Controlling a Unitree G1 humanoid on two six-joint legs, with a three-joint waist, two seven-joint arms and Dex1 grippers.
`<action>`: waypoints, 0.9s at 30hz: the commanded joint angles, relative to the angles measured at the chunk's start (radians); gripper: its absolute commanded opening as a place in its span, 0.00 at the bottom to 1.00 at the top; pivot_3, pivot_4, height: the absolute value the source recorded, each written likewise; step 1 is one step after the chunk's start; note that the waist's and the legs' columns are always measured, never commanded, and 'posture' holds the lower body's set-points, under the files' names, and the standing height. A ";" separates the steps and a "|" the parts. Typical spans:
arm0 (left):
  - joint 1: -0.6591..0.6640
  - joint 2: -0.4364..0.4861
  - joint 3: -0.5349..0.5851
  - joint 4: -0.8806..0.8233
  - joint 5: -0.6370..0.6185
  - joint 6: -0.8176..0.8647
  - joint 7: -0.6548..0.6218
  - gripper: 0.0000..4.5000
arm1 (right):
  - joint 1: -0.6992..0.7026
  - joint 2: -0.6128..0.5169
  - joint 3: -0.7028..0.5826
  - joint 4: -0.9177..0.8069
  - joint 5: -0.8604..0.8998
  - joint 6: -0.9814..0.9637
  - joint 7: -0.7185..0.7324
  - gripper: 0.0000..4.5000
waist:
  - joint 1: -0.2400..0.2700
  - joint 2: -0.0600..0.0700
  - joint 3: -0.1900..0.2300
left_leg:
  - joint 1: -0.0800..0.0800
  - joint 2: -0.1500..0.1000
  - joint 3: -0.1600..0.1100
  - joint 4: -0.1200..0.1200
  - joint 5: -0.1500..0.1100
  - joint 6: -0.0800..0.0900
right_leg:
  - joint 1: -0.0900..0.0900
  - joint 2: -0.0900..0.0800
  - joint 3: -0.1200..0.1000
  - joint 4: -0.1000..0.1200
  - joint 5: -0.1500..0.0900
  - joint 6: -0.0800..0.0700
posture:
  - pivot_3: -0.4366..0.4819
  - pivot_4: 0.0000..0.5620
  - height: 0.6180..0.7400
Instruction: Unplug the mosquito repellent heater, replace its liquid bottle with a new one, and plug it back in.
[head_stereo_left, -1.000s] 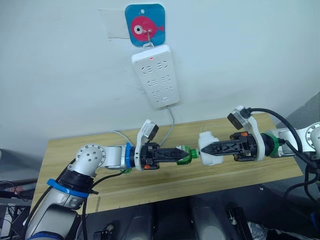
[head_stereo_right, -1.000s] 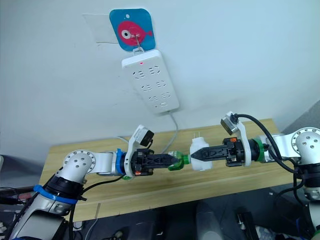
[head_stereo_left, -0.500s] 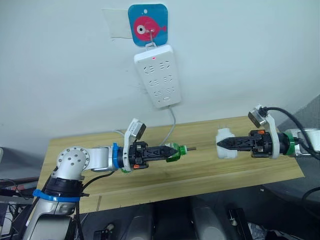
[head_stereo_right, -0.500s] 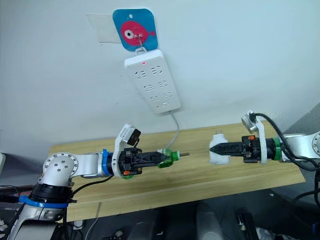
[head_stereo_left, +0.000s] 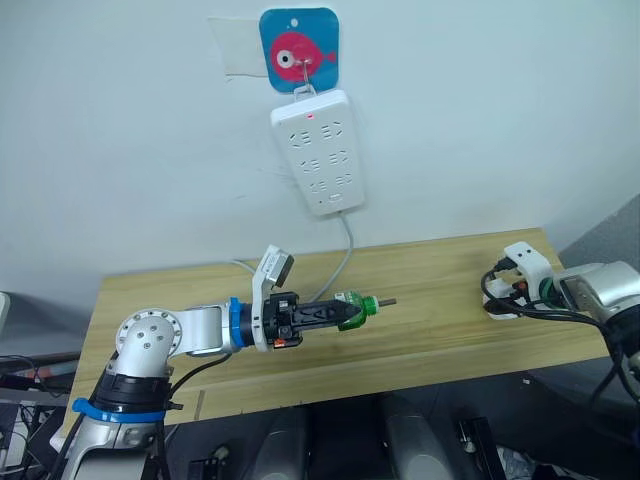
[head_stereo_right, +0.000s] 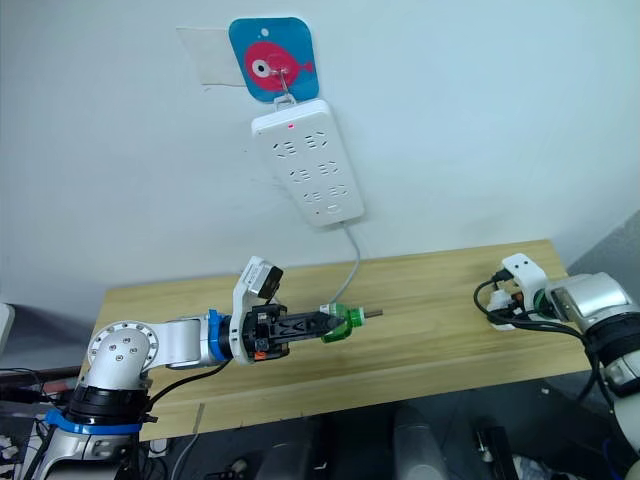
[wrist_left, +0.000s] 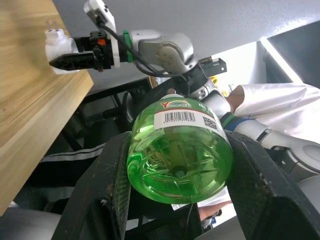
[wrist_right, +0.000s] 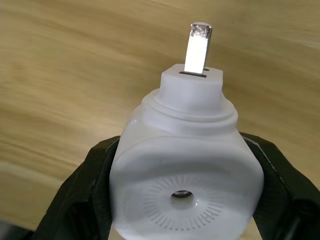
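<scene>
My left gripper (head_stereo_left: 345, 312) is shut on a green liquid bottle (head_stereo_left: 352, 306), held sideways above the wooden table (head_stereo_left: 430, 340) with its wick pointing right. In the left wrist view the bottle's (wrist_left: 180, 150) base sits between my black fingers (wrist_left: 107, 185). My right gripper (wrist_right: 182, 147) is shut on the white mosquito repellent heater (wrist_right: 185, 170), whose round vent faces the wrist camera and whose metal prong points away. In the eye views the heater (head_stereo_right: 497, 301) is a small white patch at the table's right end, mostly hidden by my wrist. Bottle and heater are well apart.
A long white power strip (head_stereo_left: 318, 150) with a red light hangs on the wall from a hook on a blue tile with a fish picture (head_stereo_left: 298, 50). Its cable (head_stereo_left: 346, 245) runs down onto the table. A person's white sleeve (wrist_left: 280, 95) lies beyond the table edge.
My right gripper has pulled the heater away from the bottle to the table's right end. The left gripper with the bottle has drawn back slightly to the left.
</scene>
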 joint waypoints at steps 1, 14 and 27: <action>0.028 0.008 0.031 -0.059 -0.008 -0.009 -0.012 0.50 | -0.049 0.030 -0.010 0.124 -0.112 -0.080 0.069 0.68 | 0.001 0.000 0.000 | 0.000 0.000 0.000 0.000 0.000 0.000 | 0.000 0.000 0.000 0.000 0.000 0.000 | 0.40 0.52 1.00; 0.073 0.019 0.048 -0.081 0.019 -0.015 -0.039 0.50 | -0.124 0.107 -0.119 0.328 -0.284 -0.146 0.209 0.99 | 0.006 0.000 0.000 | 0.000 0.000 -0.001 0.000 0.000 0.000 | 0.001 -0.001 0.000 0.000 0.000 0.000 | 0.41 0.53 1.00; 0.093 -0.005 0.015 -0.229 0.314 -0.229 -0.190 0.50 | 0.204 -0.060 -0.633 -0.522 -0.022 0.589 0.196 0.99 | 0.015 0.001 0.000 | 0.000 0.000 -0.002 0.000 0.000 0.000 | 0.001 -0.002 -0.001 -0.001 0.000 0.000 | 0.33 0.48 1.00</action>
